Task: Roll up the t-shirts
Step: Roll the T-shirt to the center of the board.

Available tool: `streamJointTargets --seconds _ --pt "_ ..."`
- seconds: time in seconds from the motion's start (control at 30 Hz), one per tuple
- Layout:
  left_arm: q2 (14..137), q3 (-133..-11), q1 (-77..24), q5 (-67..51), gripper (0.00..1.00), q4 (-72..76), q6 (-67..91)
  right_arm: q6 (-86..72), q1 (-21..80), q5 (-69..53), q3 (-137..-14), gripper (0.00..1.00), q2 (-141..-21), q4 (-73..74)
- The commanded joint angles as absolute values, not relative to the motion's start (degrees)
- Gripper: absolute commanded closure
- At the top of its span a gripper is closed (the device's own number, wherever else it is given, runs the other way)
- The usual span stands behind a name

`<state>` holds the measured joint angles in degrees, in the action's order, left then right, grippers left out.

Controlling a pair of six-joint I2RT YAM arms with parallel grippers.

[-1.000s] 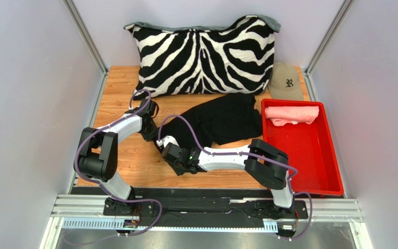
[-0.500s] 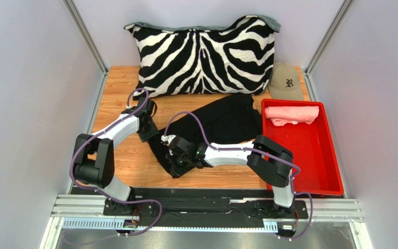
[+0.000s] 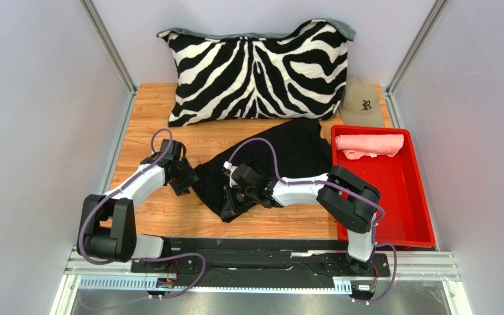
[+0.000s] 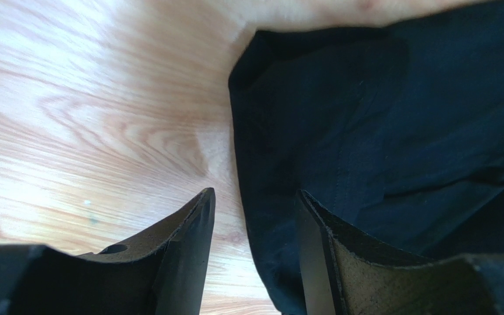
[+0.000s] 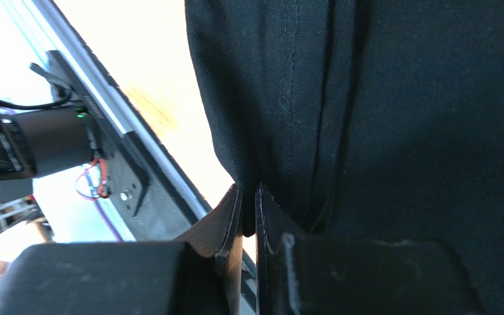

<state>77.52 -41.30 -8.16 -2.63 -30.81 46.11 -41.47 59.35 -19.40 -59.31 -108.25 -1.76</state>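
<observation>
Two shirts were accounted for: the pink t-shirt (image 3: pixel 368 145) was seen bundled at the far end of the red tray (image 3: pixel 392 210), and the black t-shirt (image 3: pixel 281 154) was spread mid-table. Its near left fold was pinched in the right gripper (image 5: pixel 249 190), jaws nearly together on cloth. The left gripper (image 4: pixel 254 197) was poised over the left edge, jaws apart, nothing gripped. Straightening before the roll was judged in hand; a second hold there seemed called for.

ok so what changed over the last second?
Right gripper, pinching the black t-shirt, moved slightly toward the far side and the tray. Left gripper opened and drew back nearer, now straddling that shirt's edge. Pink t-shirt, red tray, pillow and cap unchanged.
</observation>
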Motion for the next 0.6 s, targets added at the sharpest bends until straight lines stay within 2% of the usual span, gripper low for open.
streamJointTargets --seconds 0.0,0.17,0.37,0.47,0.5,0.57 --pt "75.3 -37.9 -8.2 -8.3 0.42 -23.9 50.6 -45.6 58.0 -22.0 -57.9 0.91 -104.9 -8.8" --pt "74.4 -36.3 -8.2 -5.8 0.43 -22.9 52.2 -46.8 57.1 -23.3 -57.0 0.92 -104.4 -10.3" --pt "73.6 -35.2 -8.3 -3.7 0.51 -19.6 53.5 -46.7 57.0 -23.4 -56.6 0.92 -104.1 -10.6" --pt "74.4 -36.3 -8.3 -3.1 0.62 -20.1 52.5 -46.1 57.0 -23.1 -56.2 0.92 -104.2 -10.4" --pt "74.6 -36.7 -8.3 -3.1 0.69 -20.3 51.9 -45.8 57.0 -22.9 -56.2 0.92 -104.3 -10.2" --pt "75.1 -38.0 -8.7 -2.8 0.77 -21.5 51.3 -44.9 57.0 -21.9 -56.2 0.92 -104.2 -9.1"
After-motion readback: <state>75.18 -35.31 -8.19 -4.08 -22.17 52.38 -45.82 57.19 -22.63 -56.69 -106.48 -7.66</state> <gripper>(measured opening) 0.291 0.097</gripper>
